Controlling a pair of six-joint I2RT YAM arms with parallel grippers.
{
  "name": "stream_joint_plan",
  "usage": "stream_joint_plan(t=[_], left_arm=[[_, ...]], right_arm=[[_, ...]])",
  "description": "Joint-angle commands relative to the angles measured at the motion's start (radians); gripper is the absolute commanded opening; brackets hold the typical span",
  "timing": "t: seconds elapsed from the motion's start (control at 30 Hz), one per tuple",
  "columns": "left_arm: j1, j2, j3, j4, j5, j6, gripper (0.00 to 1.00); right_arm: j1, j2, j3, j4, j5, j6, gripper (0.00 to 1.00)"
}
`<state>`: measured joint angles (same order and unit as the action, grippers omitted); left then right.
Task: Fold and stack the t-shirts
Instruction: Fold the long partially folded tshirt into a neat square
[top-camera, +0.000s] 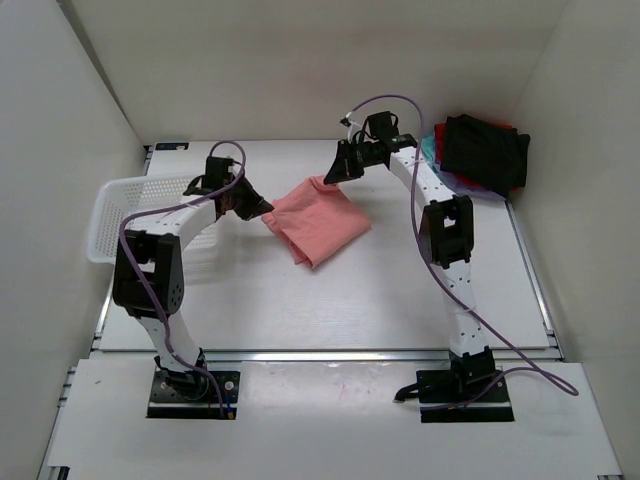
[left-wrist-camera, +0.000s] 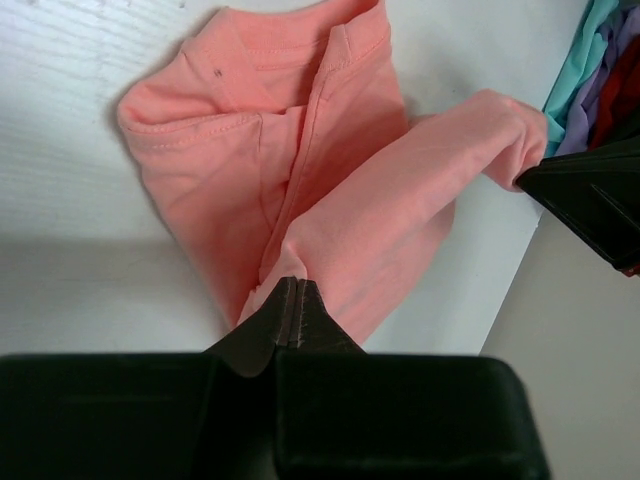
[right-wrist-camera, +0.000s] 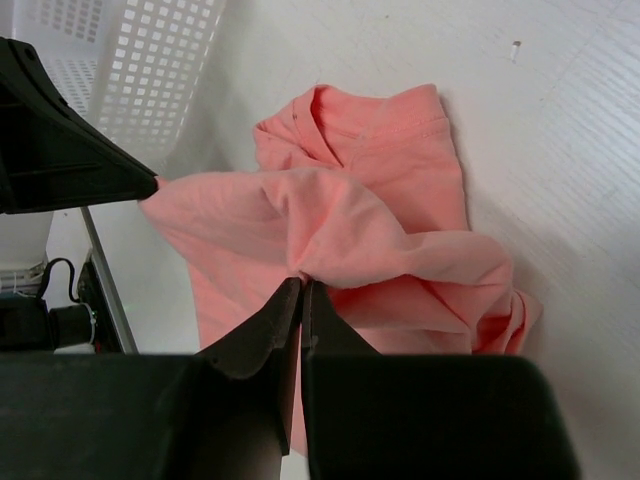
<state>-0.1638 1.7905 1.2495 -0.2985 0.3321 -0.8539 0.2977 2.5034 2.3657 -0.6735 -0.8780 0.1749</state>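
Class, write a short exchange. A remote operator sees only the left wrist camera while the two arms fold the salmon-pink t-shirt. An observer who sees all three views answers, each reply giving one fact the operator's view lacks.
Operator: My left gripper is shut on the salmon-pink t-shirt. Does the other arm really grip it too?
Observer: Yes. In its own wrist view the right gripper is shut on a bunched fold of it.
Operator: I see teal, purple and red in the folded stack at my frame's edge. What lies on top?
Observer: A black t-shirt, seen from the top camera.
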Motion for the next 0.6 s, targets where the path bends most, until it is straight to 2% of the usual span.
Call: stream_joint_plan(t=[0.0, 0.13, 0.17, 0.23, 0.3, 0.33, 0.4, 0.57], left_arm=[[0.027, -0.103, -0.036, -0.025, -0.034, 0.015, 0.00], [0.049, -0.124, -0.073, -0.021, -0.039, 0.023, 0.00], [0.062, -0.129, -0.082, -0.016, -0.044, 0.026, 0.03], [0.082, -0.138, -0.100, -0.011, -0.036, 0.030, 0.07], [0.089, -0.155, -0.104, -0.024, -0.042, 0.023, 0.37], [0.087, -0.161, -0.107, -0.028, -0.044, 0.024, 0.98], [0.081, -0.172, -0.114, -0.022, -0.041, 0.026, 0.99], [0.047, -0.171, -0.130, 0.018, -0.021, -0.005, 0.99]], right_arm=[[0.018, -0.012, 0.023, 0.003, -0.035, -0.028, 0.00], [0.052, 0.017, 0.044, 0.012, -0.026, -0.011, 0.01], [0.049, 0.021, 0.056, 0.015, 0.002, -0.003, 0.12], [0.058, 0.021, 0.072, -0.004, 0.065, -0.006, 0.40], [0.051, 0.020, 0.102, -0.023, 0.127, -0.020, 0.56], [0.044, 0.014, 0.113, -0.034, 0.151, -0.020, 0.61], [0.020, 0.005, 0.098, -0.053, 0.168, -0.035, 0.66], [-0.041, -0.017, 0.026, -0.112, 0.208, -0.086, 0.66]])
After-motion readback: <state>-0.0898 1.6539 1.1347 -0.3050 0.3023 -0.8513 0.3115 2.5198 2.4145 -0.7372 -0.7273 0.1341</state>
